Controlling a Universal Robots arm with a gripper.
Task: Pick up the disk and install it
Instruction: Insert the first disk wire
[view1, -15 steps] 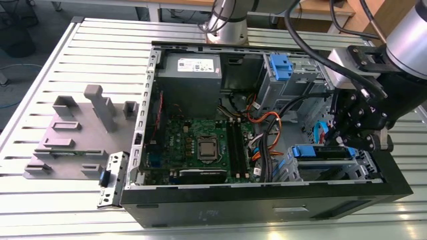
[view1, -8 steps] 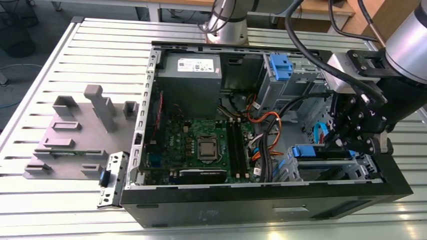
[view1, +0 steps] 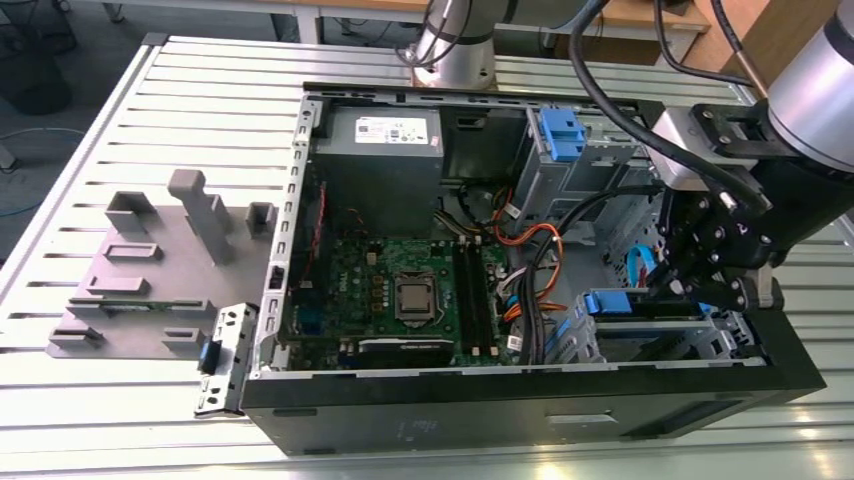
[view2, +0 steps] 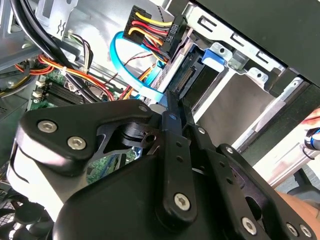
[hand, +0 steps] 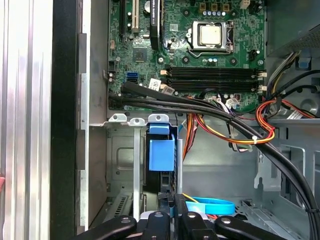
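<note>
The disk (view1: 625, 304) stands on edge in the drive cage (view1: 674, 345) at the front corner of the open computer case, on the exterior view's right. Its blue bracket (hand: 161, 154) faces the motherboard, and its connector end (view2: 189, 77) points toward my gripper. My gripper (view1: 690, 288) hangs over the cage with its black fingers (hand: 192, 222) close together on the disk's rear edge. In the second wrist view the gripper (view2: 172, 100) ends right at the disk's connector side. The disk's metal body is mostly hidden by the cage walls.
A thick black cable bundle (hand: 210, 112) and orange wires (view1: 534, 250) cross beside the cage. A loose blue flat cable (view2: 125, 65) loops near the fingers. The motherboard (view1: 400, 290), the grey power supply (view1: 378, 150), another blue latch (view1: 561, 135) and a grey fixture (view1: 147, 270) outside the case lie further off.
</note>
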